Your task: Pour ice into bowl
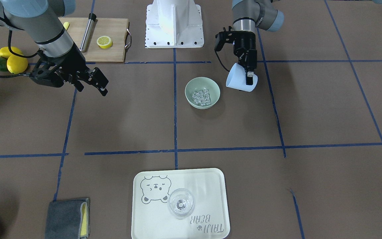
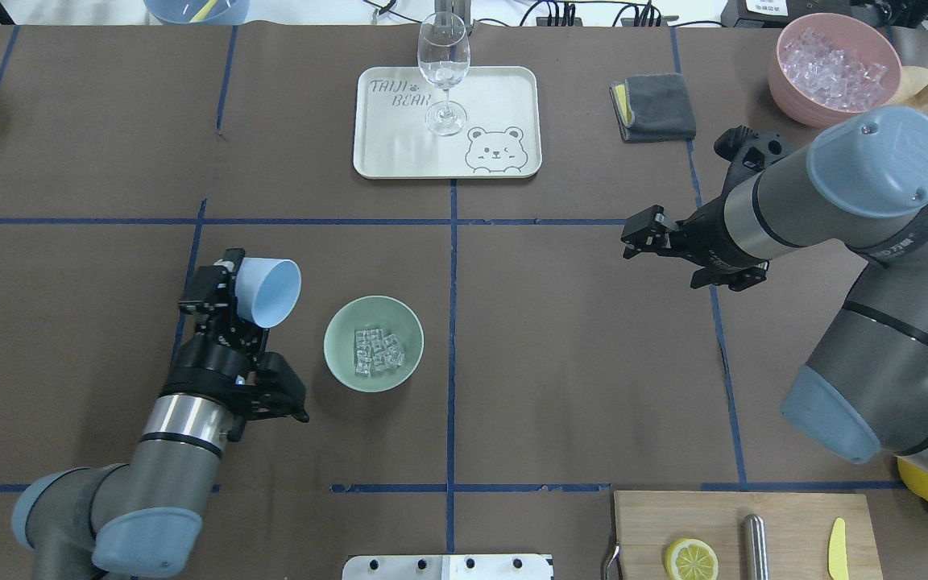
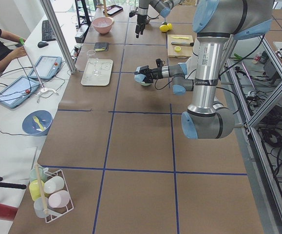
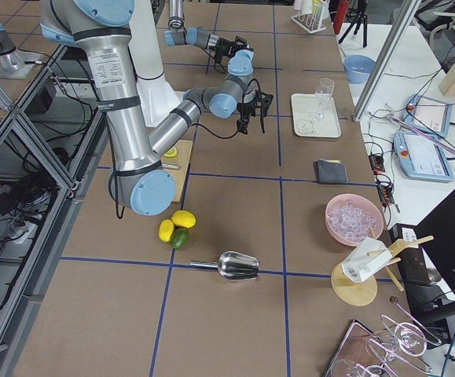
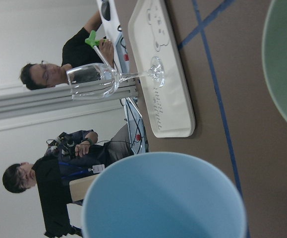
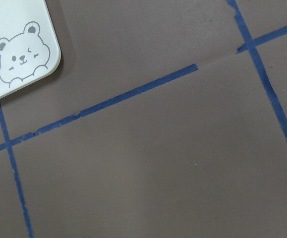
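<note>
The mint-green bowl (image 2: 343,338) stands left of the table's middle and holds the ice (image 2: 377,353), several small clear cubes. Both also show in the front view, the bowl (image 1: 212,87) and the ice (image 1: 201,96). My left gripper (image 2: 232,278) is shut on a light blue cup (image 2: 268,292). It holds the cup tipped on its side, mouth toward the bowl, just beside and above the bowl's rim. In the left wrist view the cup (image 5: 163,203) looks empty. My right gripper (image 2: 641,238) is open and empty, hovering well to the right of the bowl.
A pale tray (image 2: 496,97) with a wine glass (image 2: 443,72) stands at the far middle. A grey cloth (image 2: 657,107) and a pink container (image 2: 834,68) of ice-like pieces are at the far right. A cutting board (image 2: 742,536) with a lemon half is near right.
</note>
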Tool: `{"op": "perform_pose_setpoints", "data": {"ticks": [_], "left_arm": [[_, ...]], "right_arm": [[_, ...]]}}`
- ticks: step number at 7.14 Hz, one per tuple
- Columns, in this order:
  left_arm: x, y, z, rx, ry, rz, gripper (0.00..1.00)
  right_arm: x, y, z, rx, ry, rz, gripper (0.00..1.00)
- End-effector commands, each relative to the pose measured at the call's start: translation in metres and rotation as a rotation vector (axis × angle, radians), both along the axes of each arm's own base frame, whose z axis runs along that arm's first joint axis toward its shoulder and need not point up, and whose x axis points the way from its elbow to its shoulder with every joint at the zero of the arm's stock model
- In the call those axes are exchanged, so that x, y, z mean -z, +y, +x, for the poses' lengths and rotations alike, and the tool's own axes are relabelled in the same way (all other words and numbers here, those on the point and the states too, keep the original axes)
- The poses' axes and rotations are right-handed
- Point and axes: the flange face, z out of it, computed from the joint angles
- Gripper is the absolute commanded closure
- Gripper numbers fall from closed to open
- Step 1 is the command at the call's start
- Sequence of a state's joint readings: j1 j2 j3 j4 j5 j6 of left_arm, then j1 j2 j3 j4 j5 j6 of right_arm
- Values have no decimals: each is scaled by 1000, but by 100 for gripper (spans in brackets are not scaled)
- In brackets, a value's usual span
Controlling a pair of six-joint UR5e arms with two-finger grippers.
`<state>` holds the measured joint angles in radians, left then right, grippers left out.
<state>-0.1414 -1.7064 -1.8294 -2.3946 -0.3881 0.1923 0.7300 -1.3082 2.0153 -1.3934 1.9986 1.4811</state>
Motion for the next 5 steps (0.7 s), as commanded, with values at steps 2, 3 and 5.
{"op": "perform_pose_setpoints", "data": {"ticks": [2,3,5], "left_arm": [[-106,11,-78,48,785,-174,100],[-136,13,-86,61,927,-259,100],[-181,18,-113,108,1112,-376,100]], "right_arm": [[-6,-2,-8,20,7,-6,0],[-6,-2,-12,24,9,-5,0],[-2,0,-11,19,4,-1,0]]}}
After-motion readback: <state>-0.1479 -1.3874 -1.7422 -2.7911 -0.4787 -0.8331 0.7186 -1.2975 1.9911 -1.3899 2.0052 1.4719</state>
